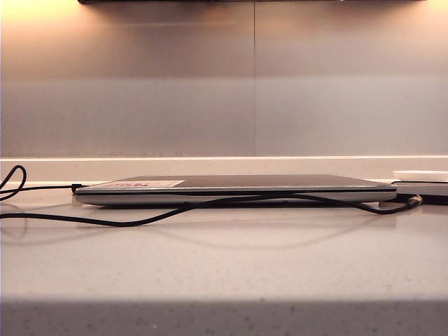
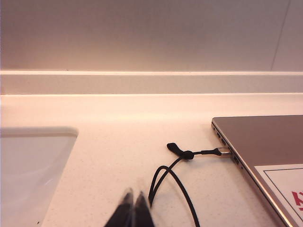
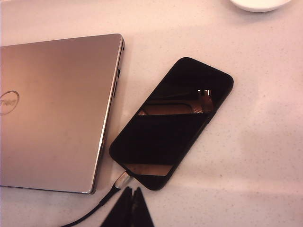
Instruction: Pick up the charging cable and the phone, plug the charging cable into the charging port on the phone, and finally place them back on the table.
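While both sets of fingers sit pressed fully together with nothing between them, I see the phone [image 3: 171, 122] lying flat on the counter [image 1: 224, 259], screen up, just beside the closed silver-grey laptop [image 1: 231, 187] and angled away from its side edge. The charging cable [image 1: 140, 218] has its silvery tip at the phone's near end, at the port; from the right wrist view it looks seated, though I cannot be sure how deep.

In the exterior view the cable trails in a low black line across the counter in front of the laptop, looping at the left edge of the picture and curling round again near the laptop's right end. The front stretch of counter, toward the camera, is open room. Behind the laptop the counter meets a low pale upstand and a plain wall. A white object [image 1: 420, 180] sits at the right rear.

The right fingers [image 3: 130, 204] hover above the counter just short of the phone's plugged end, pointing down at a slant. The left fingers [image 2: 131, 210] are well above the counter and roughly level, looking across the counter toward the wall, with a loop of cable just ahead of them, a second plug in the laptop's side port [image 2: 224, 152] and a sunken white basin [image 2: 33, 165] to one side.
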